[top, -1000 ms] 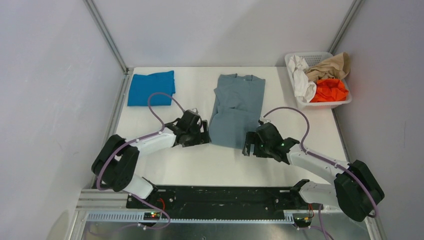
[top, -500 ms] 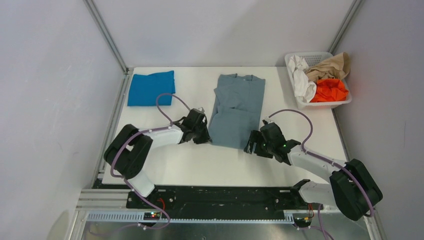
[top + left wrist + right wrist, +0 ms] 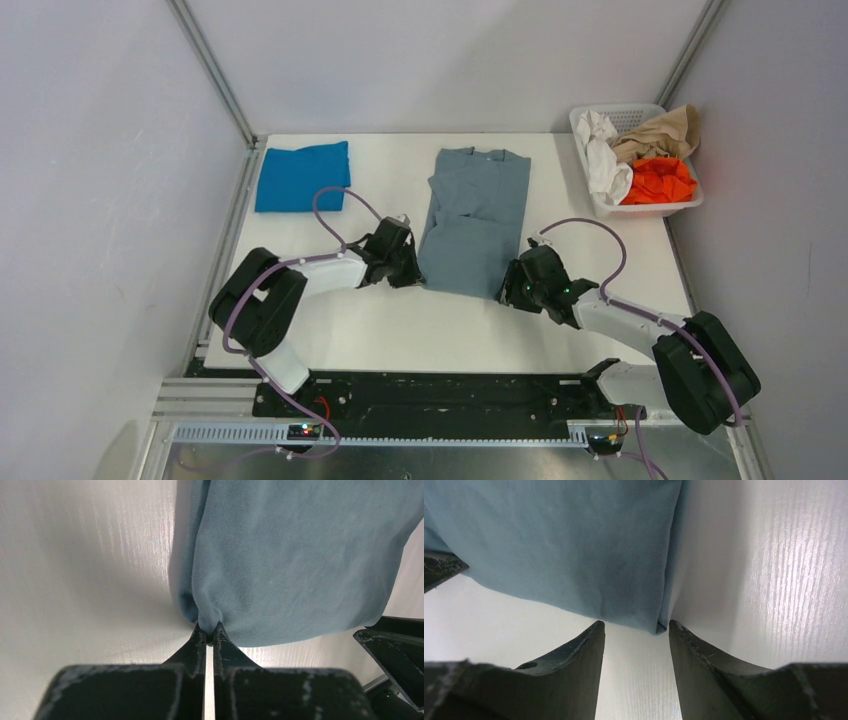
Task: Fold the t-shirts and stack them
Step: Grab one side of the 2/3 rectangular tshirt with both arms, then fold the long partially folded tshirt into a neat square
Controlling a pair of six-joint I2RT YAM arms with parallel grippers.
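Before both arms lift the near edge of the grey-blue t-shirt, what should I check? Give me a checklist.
1. Left gripper shut on the grey-blue t-shirt's near left corner: ok.
2. Right gripper shut on the near right corner: not ok; its jaws stand apart with the corner between them.
3. Nothing lying on that shirt: ok.
4. Bright blue t-shirt folded and apart from it: ok.
5. Both cloth layers caught on the left: cannot tell.

Matt cloth t-shirt; seemingly glossy table.
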